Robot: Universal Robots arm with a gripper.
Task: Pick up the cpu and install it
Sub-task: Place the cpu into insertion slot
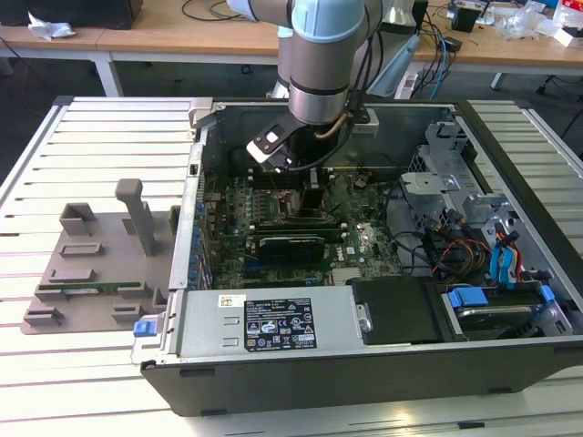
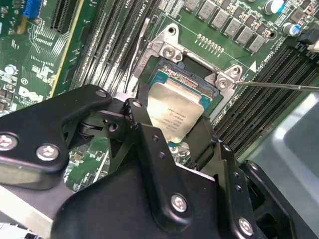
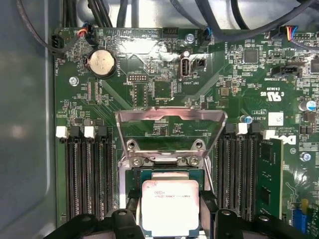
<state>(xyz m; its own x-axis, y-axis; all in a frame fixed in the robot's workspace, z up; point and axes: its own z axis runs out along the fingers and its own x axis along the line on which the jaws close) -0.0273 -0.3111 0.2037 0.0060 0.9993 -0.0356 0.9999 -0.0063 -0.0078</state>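
Cpu clamped in closed gripper, low over open socket beneath raised load frame, inside computer case at upper centre of exterior view; pickup done, full seating not discernible, frame not yet closed.

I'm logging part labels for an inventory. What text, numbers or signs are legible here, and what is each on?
Nothing reads reliably enough to quote.
On the cpu: faint print on the metal top, too small.
On the motherboard: white markings, too blurred.
On the power supply label: dense print and symbols, too small.
On the white sticker beside it: too small.
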